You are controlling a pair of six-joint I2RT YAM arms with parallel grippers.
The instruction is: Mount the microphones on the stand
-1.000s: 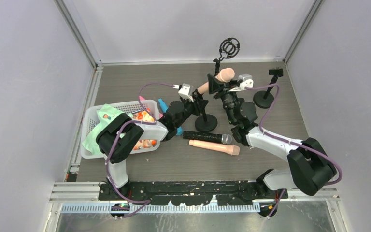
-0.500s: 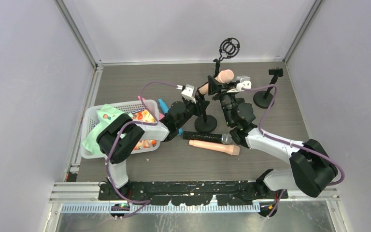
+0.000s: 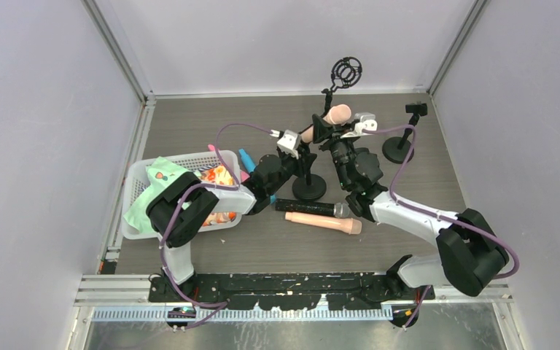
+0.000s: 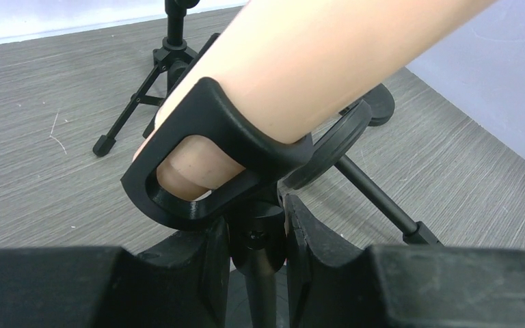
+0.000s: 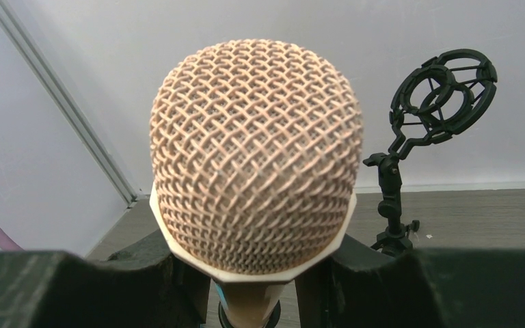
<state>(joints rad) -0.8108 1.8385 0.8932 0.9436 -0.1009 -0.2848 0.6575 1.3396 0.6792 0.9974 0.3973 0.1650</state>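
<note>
Top view, microphone at work: we see a peach microphone (image 3: 337, 114) with a mesh head of the same colour. It tilts head-up toward the table's far edge, its shaft lying in the black clip (image 3: 319, 128) of the stand (image 3: 310, 187). The stand's round base sits at the middle of the table (image 3: 189, 124).
Top view, grippers: the left gripper (image 3: 306, 152) is narrowed on the stand's pole below the clip. The right gripper (image 3: 334, 125) meets the peach microphone just under its head.
Top view, microphones lying flat: a black microphone (image 3: 308, 206) with a silver head lies just nearside of the stand's base. A second peach microphone (image 3: 324, 222) lies alongside it, nearer the near edge. A blue microphone (image 3: 246, 156) beside the basket is partly hidden by the left arm.
Top view, surroundings: a white basket (image 3: 135, 211) of cloth and coloured items sits at the left edge. A ring-mount stand (image 3: 345, 73) is at the far edge and a right-hand stand (image 3: 398, 150) is toward the far right corner.
Top view, count: we count four microphones, three stands and one basket.
Left wrist view: the peach shaft (image 4: 328, 61) passes through the clip's loop (image 4: 212, 137). Both fingers (image 4: 208, 266) press the joint beneath it. The ring-mount stand's tripod legs (image 4: 133, 102) stand behind.
Right wrist view: the mesh head (image 5: 256, 154) fills the gap between the right gripper's fingers (image 5: 318, 280), which hold the shaft. The ring mount (image 5: 437, 89) rises at right.
</note>
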